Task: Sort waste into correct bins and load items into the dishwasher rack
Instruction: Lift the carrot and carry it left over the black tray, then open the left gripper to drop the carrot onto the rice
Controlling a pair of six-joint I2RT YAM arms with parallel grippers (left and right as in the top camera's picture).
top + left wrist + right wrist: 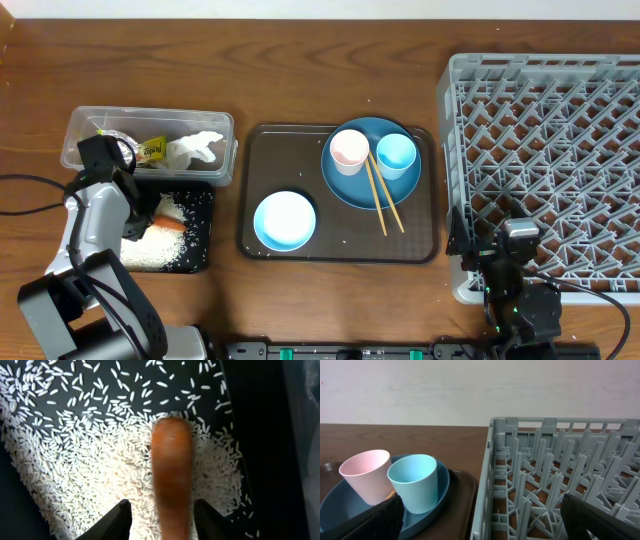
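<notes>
Carrot (172,475) lies on the rice (100,475) in the black tray (204,245) between the parted, apparently slack jaws of the left gripper (162,505), foil (150,148) and tissue (195,148) sit in the clear tub (150,112), and you have yet to load anything into the rack (550,130), the right gripper (480,510) standing wide and empty.

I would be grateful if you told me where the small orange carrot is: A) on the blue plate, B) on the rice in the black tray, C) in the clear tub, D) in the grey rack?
B: the left wrist view shows the carrot on the white rice in the black tray.
</notes>
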